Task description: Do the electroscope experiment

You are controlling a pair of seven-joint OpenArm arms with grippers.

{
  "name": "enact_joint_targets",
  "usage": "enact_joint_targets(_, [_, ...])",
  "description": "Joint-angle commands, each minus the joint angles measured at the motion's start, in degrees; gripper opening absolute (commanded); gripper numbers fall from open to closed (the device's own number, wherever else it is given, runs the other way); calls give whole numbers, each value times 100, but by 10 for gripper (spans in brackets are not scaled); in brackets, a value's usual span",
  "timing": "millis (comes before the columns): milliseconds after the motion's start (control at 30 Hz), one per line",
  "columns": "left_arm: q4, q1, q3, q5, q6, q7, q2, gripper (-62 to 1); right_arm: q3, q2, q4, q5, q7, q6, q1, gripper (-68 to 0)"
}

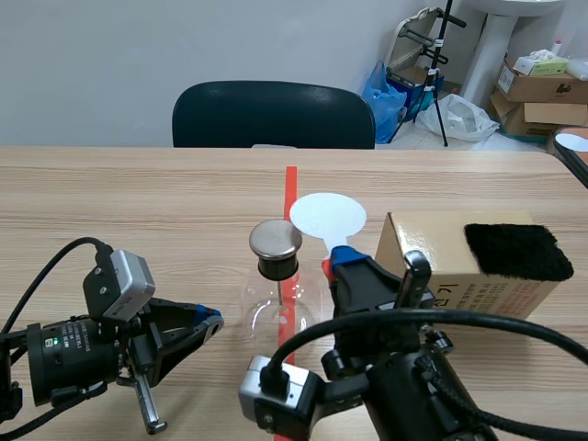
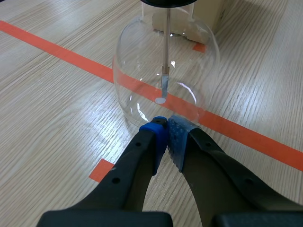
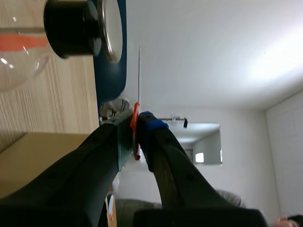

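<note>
The glass electroscope (image 1: 277,268) is placed on the wooden table (image 1: 138,193), over the orange-red tape line. The left gripper (image 2: 167,128) is closed on nothing, with its pads just beside the electroscope's flask base. A white disc paddle (image 1: 328,218) is clamped by its thin handle in the right gripper (image 1: 347,261) and is held just beside the electroscope's metal cap. A cardboard box (image 1: 432,266) with a black cloth pad (image 1: 516,250) on top is seen near the electroscope, beyond the paddle.

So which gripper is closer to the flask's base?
Left. The left gripper sits low by the glass flask; the right gripper is up beside its cap, gripping a white paddle.
</note>
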Motion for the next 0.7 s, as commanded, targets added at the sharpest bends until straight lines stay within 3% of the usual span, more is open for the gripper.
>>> enact_joint_targets(0, [114,-31,-15,-59,-28,-76,28,-580,33,28,24,-4,-173,-74,63,-667])
enact_joint_targets(400, [114,-31,-15,-59,-28,-74,28,-579,33,28,24,-4,-1416,-74,63,-667])
enact_joint_targets(667, [114,-31,-15,-59,-28,-74,28,-580,33,28,24,-4,-1696,-74,63,-667])
